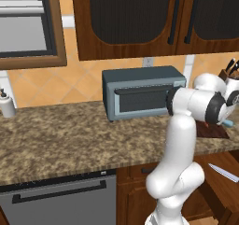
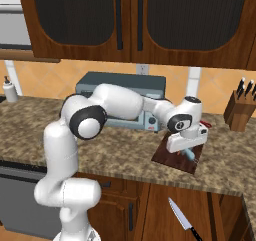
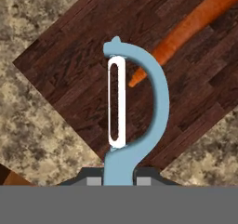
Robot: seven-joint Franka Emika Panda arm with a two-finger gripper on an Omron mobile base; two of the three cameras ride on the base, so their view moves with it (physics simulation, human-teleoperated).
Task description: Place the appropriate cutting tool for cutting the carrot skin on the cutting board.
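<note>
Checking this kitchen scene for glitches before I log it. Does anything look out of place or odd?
No: a knife lies in an open drawer, below the counter edge, apart from the knife block on the counter. That is an ordinary spot for it.

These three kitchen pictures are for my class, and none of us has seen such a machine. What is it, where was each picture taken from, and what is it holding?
It is a white robot arm with a two-finger gripper. Two pictures come from cameras behind the arm, left and right; the third looks along the hand. On the speckled counter lie a dark wooden cutting board with a carrot on it, a grey toaster oven and a knife block. The gripper is shut on a pale blue peeler, held over the board.
</note>
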